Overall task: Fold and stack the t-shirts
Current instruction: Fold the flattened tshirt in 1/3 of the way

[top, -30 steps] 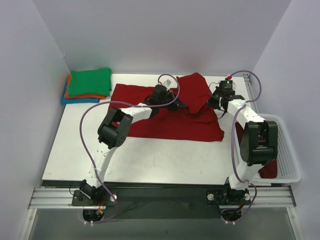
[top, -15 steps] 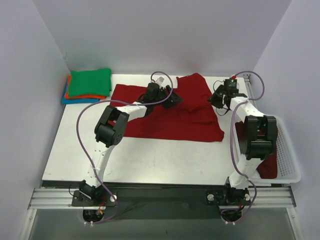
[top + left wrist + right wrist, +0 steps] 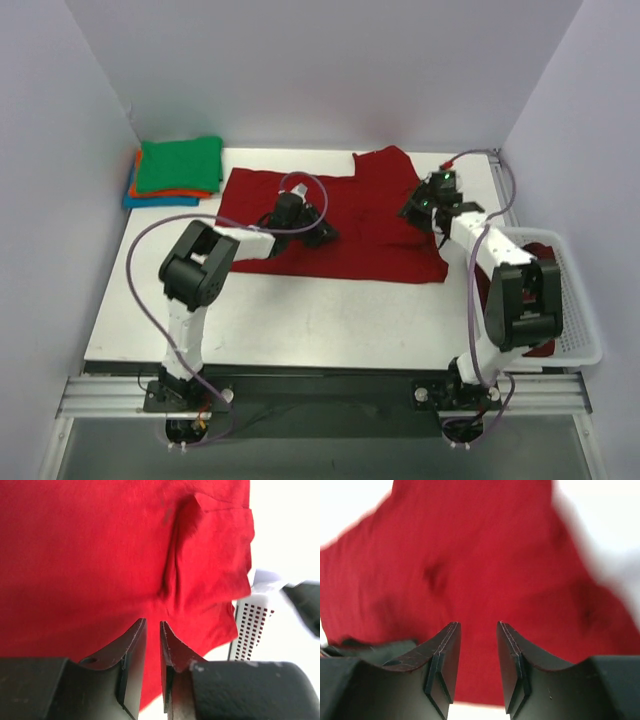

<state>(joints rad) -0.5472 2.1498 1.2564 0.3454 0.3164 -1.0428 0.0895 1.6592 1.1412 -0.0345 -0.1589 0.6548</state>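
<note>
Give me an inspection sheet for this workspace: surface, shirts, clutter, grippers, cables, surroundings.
Surface: white table, bare along the near side.
Shirts: red shirt spread out, creased near one sleeve; folded stack, green on top, at far left corner; more red cloth in the basket.
Clutter: nothing seen.
Grippers: left gripper barely open, right gripper open; both empty, over the red shirt.
Cables: purple cables looped along both arms.
Surroundings: plain walls; metal rail in front.
</note>
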